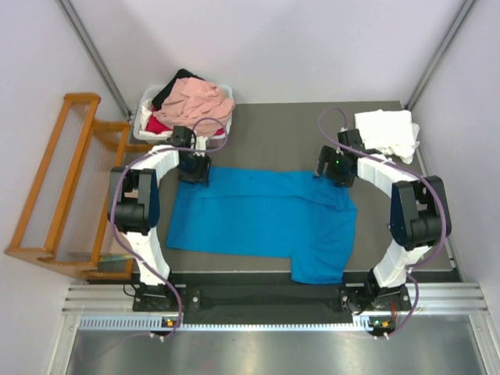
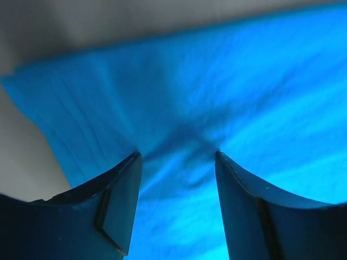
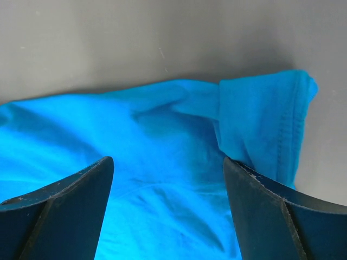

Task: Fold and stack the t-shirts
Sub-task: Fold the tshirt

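Overhead view of a two-armed robot at a grey table (image 1: 266, 117). A blue t-shirt (image 1: 258, 215) lies at the table's centre, its far side already folded over in a strip and one sleeve hanging towards 5 o'clock.

The left gripper (image 1: 194, 173) sits over the shirt's far corner at 10 o'clock. Its fingers are apart, with blue cloth showing between them. The right gripper (image 1: 328, 173) sits over the far corner at 2 o'clock, its fingers also spread wide. A turned-over sleeve (image 3: 260, 124) lies just beyond its right finger. Neither gripper has hold of anything. The close wrist views do not make clear whether the fingertips touch the cloth.

A white t-shirt (image 1: 384, 129) rests at the table's 1 o'clock corner. A tub (image 1: 148, 105) at 11 o'clock holds a salmon-pink t-shirt (image 1: 205, 98) with red and black cloth under it. A wooden rack (image 1: 55, 180) stands at 9 o'clock.

The step in hand looks like the next fold of the blue shirt. The next move probably calls for both grippers to pinch the far edge together, then carry it evenly towards 6 o'clock.
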